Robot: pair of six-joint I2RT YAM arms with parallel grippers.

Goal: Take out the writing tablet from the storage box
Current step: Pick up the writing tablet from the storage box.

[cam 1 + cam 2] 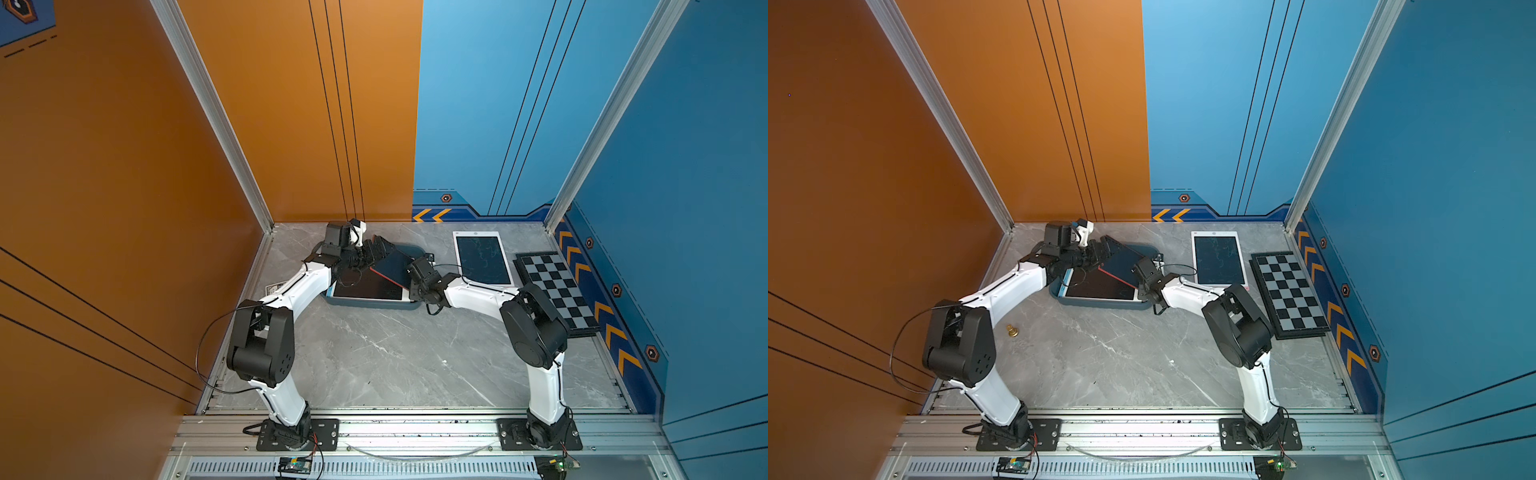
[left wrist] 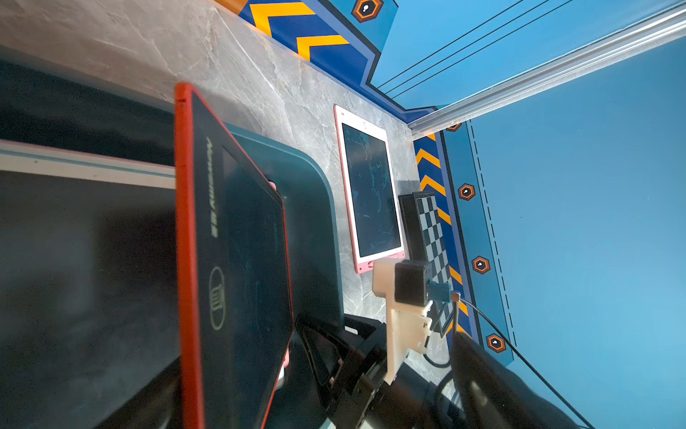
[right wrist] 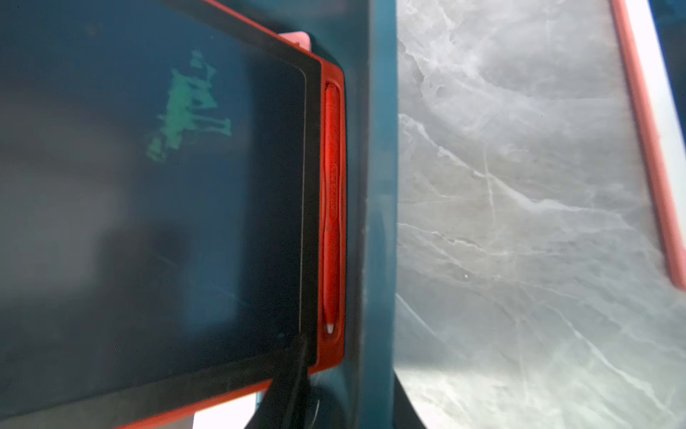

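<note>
The teal storage box point(image 1: 374, 306) point(image 1: 1100, 306) stands at the back of the table. A red-framed writing tablet point(image 1: 392, 266) point(image 1: 1121, 264) point(image 2: 241, 260) point(image 3: 148, 185) tilts up out of it, its far-left end raised. My right gripper point(image 1: 409, 274) point(image 1: 1139, 272) is shut on the box's right rim, and one of its fingers point(image 3: 293, 371) lies across the screen's corner. At the raised end my left gripper point(image 1: 374, 251) point(image 1: 1104, 249) stands wide open; contact cannot be told. A white-framed tablet point(image 1: 365, 289) lies flat in the box underneath.
A pink-framed tablet point(image 1: 482, 259) point(image 2: 371, 193) lies on the table right of the box. A chequered board point(image 1: 557, 291) point(image 1: 1289, 291) sits by the right wall. A small brass piece point(image 1: 1012, 331) stands near the left arm. Walls close the back and sides.
</note>
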